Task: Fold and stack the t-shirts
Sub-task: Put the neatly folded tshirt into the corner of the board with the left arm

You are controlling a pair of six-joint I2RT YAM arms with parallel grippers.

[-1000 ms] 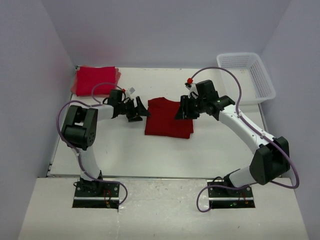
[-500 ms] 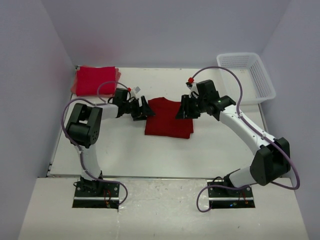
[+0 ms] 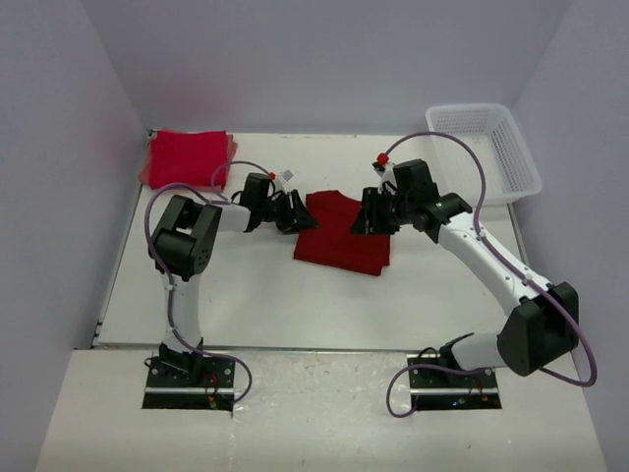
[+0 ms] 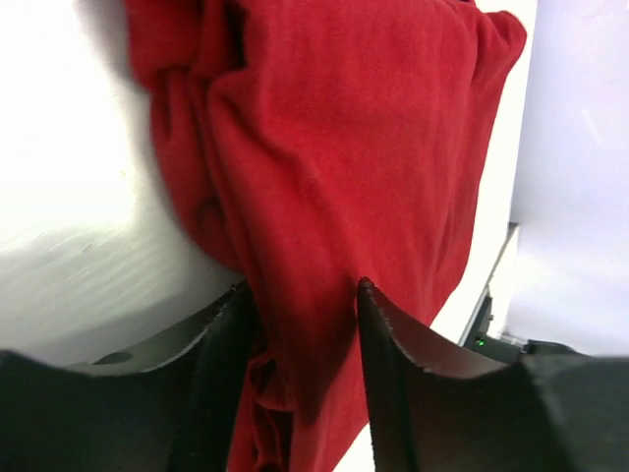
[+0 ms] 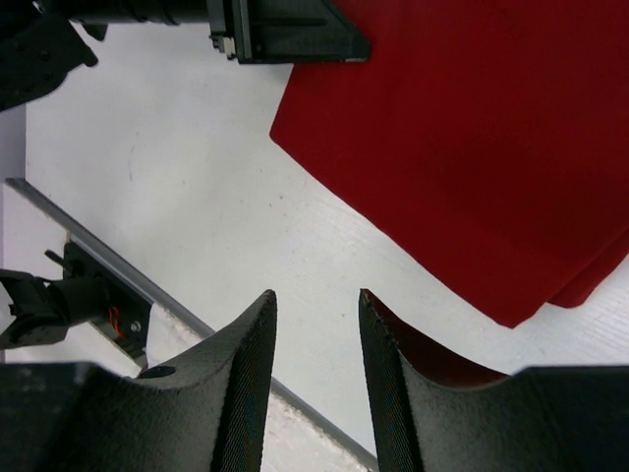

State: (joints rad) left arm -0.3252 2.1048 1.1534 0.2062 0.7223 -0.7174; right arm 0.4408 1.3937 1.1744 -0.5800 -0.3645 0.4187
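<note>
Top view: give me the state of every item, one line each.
shirt, folded, lying flat, left edge bunched.
stack, folded, at the far left corner.
basket, upright, looks empty.
left claw, closing on the shirt's left edge.
right claw, open at the shirt's right edge, nothing between its fingers.

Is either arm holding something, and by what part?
The left fingers have the t-shirt's left edge bunched between them; whether they grip it cannot be told. The right fingers show bare table between them: nothing held.
</note>
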